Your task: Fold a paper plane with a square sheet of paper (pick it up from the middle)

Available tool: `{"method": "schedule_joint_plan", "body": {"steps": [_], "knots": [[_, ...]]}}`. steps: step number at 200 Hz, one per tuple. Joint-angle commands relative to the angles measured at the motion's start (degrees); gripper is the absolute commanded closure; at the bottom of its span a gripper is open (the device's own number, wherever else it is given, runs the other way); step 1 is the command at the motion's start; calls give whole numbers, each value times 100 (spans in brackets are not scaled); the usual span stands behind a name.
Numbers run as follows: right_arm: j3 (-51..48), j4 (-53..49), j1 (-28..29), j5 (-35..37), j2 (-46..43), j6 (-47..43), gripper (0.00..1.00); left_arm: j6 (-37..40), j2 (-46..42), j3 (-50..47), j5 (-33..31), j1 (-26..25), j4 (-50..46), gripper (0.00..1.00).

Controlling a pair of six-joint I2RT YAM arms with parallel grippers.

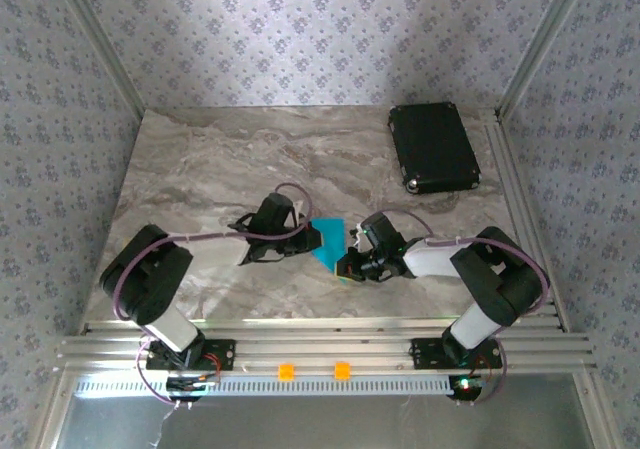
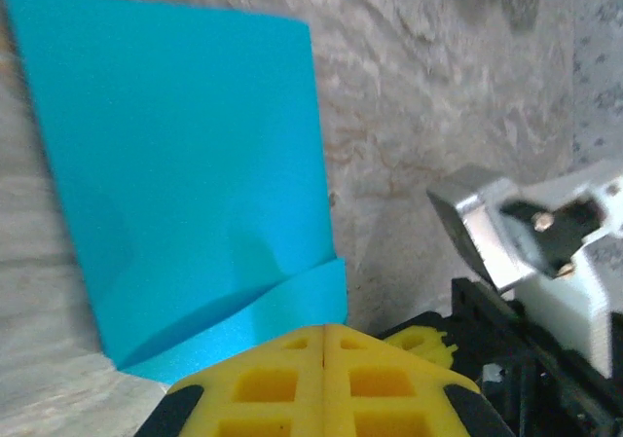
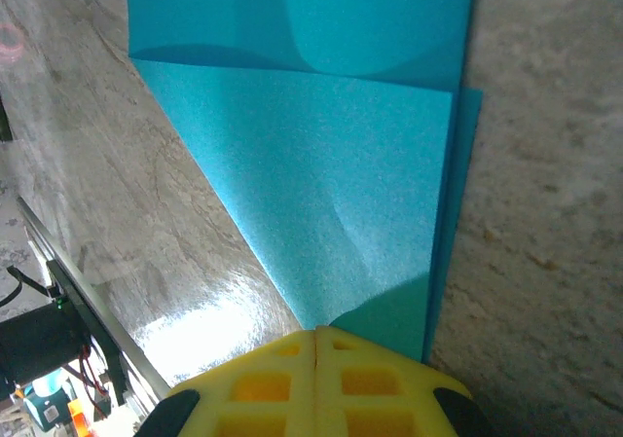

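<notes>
My arms bend low and inward over the table [image 1: 200, 169]; left end effector [image 1: 305, 232] moves closed and empty above the square sheet of paper [image 1: 330, 241] and right end effector pinches closed on its edge, just below frame centre.

Probably a lab test booth: aluminium frame [image 1: 330, 347], wallpapered walls [image 1: 300, 29], marble-look table [image 1: 230, 159]

a black rectangular case [image 1: 433, 148] is laid flat at the far right corner of a marbled grey tabletop [image 1: 220, 159], enclosed by patterned wallpaper panels [image 1: 300, 29]. two small orange blocks [image 1: 286, 372] are seated on the near aluminium rail [image 1: 330, 347].
</notes>
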Motion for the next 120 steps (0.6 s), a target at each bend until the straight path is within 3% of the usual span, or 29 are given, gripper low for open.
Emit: {"method": "schedule_joint_plan", "body": {"steps": [1, 55, 87, 120], "knots": [[-123, -835, -43, 404, 180, -135, 97, 182, 386, 72, -104, -49, -213, 97], [117, -724, 24, 286, -35, 7, 96, 39, 574, -237, -358, 86, -186, 100], [692, -796, 561, 934, -160, 69, 96, 15, 617, -361, -246, 54, -111, 100], [1083, -549, 596, 1184, 351, 156, 96, -16, 633, -404, -226, 42, -45, 100]]}}
